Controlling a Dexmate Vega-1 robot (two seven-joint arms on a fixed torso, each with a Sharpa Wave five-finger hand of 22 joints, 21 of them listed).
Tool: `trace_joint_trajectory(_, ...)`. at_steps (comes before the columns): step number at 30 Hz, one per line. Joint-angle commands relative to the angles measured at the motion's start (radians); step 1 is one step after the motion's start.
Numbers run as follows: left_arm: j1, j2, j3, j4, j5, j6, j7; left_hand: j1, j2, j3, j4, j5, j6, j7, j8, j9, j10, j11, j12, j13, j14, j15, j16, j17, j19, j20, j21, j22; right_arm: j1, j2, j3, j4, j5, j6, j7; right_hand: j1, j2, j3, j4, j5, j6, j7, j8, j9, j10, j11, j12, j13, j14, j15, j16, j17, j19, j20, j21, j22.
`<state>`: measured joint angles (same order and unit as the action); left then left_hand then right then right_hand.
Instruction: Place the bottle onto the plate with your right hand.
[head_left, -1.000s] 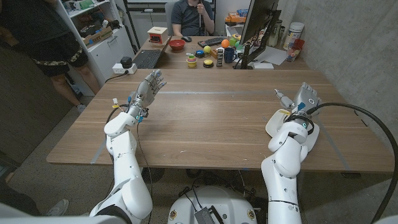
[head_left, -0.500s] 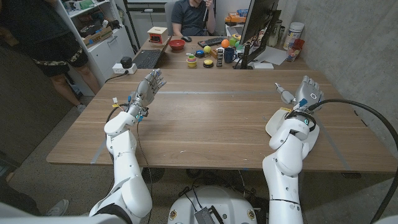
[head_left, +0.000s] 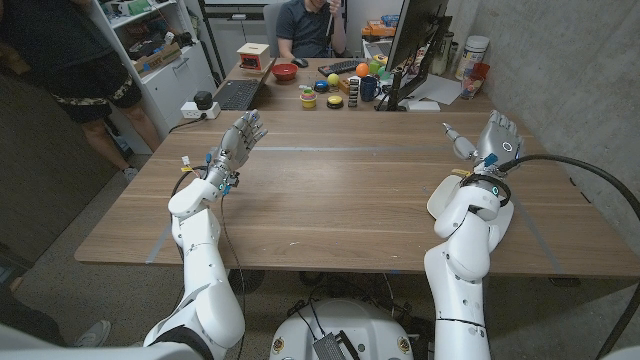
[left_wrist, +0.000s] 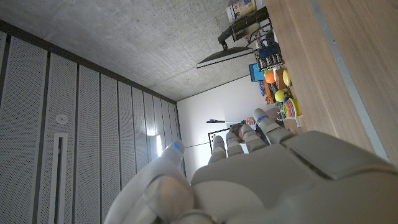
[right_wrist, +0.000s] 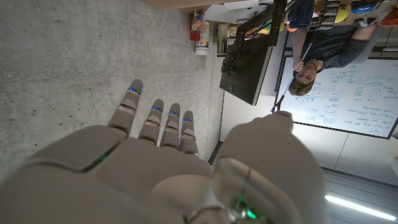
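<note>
A white plate lies near the table's right front edge, mostly covered by my right forearm. A small yellow bit shows at the wrist above it; I cannot tell what it is. My right hand is raised beyond the plate, fingers spread and holding nothing. The right wrist view shows the same hand with straight fingers against a concrete wall. My left hand is lifted over the table's left half, open, fingers apart and empty. The left wrist view shows its palm.
At the table's far end stand a black monitor, a keyboard, a red bowl and several small toys. One person sits behind them; another stands at the left. A black cable arcs by my right arm.
My right hand has risen. The left hand has stayed where it was.
</note>
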<state>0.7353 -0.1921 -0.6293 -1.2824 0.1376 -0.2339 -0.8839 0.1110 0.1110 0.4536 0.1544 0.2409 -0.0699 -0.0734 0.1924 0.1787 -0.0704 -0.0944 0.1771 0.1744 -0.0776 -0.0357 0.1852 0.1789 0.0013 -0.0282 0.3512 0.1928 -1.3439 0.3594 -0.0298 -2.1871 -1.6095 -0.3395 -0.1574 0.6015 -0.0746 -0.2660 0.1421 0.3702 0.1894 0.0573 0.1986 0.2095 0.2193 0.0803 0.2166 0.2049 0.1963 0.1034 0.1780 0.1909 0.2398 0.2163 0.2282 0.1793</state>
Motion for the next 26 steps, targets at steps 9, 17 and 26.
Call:
trace_joint_trajectory(9,-0.009,0.001,-0.001,0.014,0.004,-0.01,0.009,-0.004,0.007,-0.005,-0.002,0.006,-0.007,-0.001,0.004,0.005,-0.004,-0.005,0.007,0.005,-0.008,-0.027,0.003,0.004,0.002,-0.007,-0.002,0.002,0.015,-0.009,0.0,-0.014,0.014,0.042,-0.023,-0.008,0.008,-0.01,-0.003,0.009,0.023,0.01,0.015,0.0,0.033,-0.001,0.016,0.002,0.027,-0.017,0.016,-0.001,0.006,-0.001,-0.003,0.005)
trace_joint_trajectory(17,-0.016,0.002,-0.001,0.023,0.003,-0.01,0.009,-0.003,0.007,-0.005,-0.002,0.007,-0.007,-0.001,0.004,0.004,-0.003,-0.006,0.007,0.005,-0.008,-0.027,0.003,0.004,0.002,-0.006,-0.002,0.002,0.021,-0.013,0.007,-0.018,0.038,0.062,-0.029,-0.006,0.009,-0.013,-0.005,0.01,0.025,0.013,0.015,0.0,0.036,-0.003,0.018,0.002,0.038,-0.018,0.019,-0.002,0.017,-0.002,-0.001,0.005)
trace_joint_trajectory(26,-0.017,-0.001,-0.002,0.023,0.004,-0.015,0.016,-0.003,0.007,-0.005,-0.002,0.007,-0.008,-0.001,0.004,0.004,-0.003,-0.006,0.007,0.005,-0.008,-0.027,0.003,0.004,0.003,-0.007,-0.002,0.002,0.026,-0.013,0.007,-0.021,0.033,0.068,-0.029,-0.005,0.01,-0.015,-0.007,0.011,0.025,0.014,0.015,-0.001,0.037,-0.003,0.019,0.002,0.041,-0.018,0.019,-0.003,0.025,-0.002,0.0,0.005)
